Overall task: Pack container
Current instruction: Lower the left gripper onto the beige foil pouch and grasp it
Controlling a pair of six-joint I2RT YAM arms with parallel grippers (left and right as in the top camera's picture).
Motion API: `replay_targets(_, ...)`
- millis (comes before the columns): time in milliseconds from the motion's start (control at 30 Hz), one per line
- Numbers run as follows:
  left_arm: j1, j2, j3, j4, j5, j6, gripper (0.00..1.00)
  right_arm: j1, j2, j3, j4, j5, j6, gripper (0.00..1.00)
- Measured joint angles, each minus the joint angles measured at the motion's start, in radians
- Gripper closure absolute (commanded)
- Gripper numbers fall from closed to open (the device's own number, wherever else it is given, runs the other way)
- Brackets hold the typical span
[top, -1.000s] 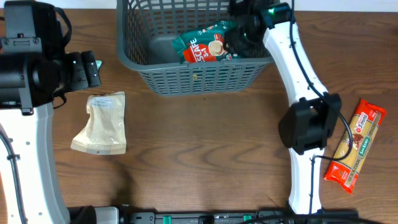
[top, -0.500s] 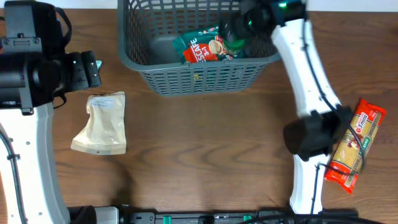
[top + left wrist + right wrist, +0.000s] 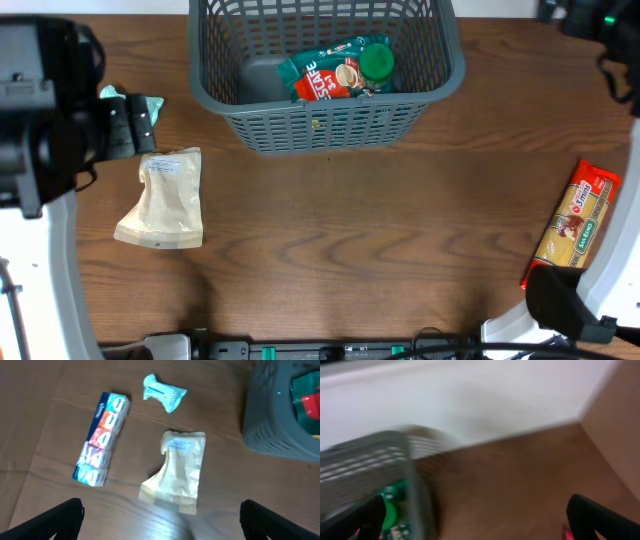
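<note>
The left pincer (image 3: 160,510) and the right pincer (image 3: 477,505) are both wide open, and the grey basket (image 3: 330,125) at the far side holds a coffee bag (image 3: 322,80).

Overhead: fixed above, facing straight down, far enough to take in most of the wooden table (image 3: 330,240), with the container (image 3: 320,125) at the top-centre edge. Left wrist: high over the table's left part, facing down at a slight slant, nearer than overhead; shares with it the beige pouch (image 3: 177,467) and the container's left corner (the tissue pack (image 3: 102,440) shows in this view alone). Right wrist: blurred, by the table's far right corner, facing across the tabletop to a white wall (image 3: 470,400); shares the container's right corner and the green lid (image 3: 395,501) inside
</note>
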Motion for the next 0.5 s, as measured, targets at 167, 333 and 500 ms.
replay_targets(167,0.054,0.083,0.005,-0.028,0.008,0.002,0.01,-0.069,0.038,-0.015,-0.020,-0.013,0.047,0.01)
replay_targets(333,0.063,0.240,-0.130,0.114,0.035,0.008,0.02,-0.072,0.061,-0.021,-0.020,-0.031,0.056,0.01)
replay_targets(500,0.065,0.236,-0.457,0.336,0.066,0.030,0.02,-0.072,0.065,-0.032,-0.021,-0.037,0.055,0.01)
